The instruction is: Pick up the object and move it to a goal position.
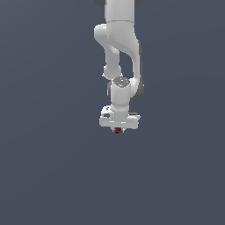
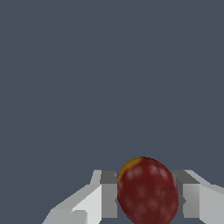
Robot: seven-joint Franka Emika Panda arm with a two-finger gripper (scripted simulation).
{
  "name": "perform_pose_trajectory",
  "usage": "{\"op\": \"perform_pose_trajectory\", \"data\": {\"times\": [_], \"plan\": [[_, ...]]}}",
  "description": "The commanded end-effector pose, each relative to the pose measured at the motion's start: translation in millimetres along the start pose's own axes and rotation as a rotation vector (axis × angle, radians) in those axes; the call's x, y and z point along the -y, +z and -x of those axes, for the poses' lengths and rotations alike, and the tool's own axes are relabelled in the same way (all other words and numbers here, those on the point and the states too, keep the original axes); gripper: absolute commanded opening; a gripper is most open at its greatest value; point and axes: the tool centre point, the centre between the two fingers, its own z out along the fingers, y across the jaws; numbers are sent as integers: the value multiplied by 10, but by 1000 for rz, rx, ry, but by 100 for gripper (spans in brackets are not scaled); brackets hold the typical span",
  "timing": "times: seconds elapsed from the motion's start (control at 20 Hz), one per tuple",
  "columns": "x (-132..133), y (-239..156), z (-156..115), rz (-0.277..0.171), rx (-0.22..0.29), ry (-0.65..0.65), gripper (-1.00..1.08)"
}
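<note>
Fingers (image 2: 109,194) clamp object (image 2: 148,190), cropped below.

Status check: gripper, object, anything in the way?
Gripper shut on the dark red object. Object sits between the fingers, orange-yellow patch showing. Nothing seen in the way.

I see plain grey-blue surroundings on every side of my gripper (image 1: 118,128). The only thing occupying its jaws is the object (image 2: 147,191), pressed between both fingers (image 2: 109,194).
</note>
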Motion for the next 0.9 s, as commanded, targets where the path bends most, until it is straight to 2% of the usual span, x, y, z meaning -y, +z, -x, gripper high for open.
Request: {"op": "perform_pose_trajectory", "data": {"times": [0.0,0.4,0.85], "plan": [[134,-67,-166,-4,-64,4,-100],[533,-349,-666,-10,-266,19,-100],[909,-723,-1099,-14,-463,32,-100]]}}
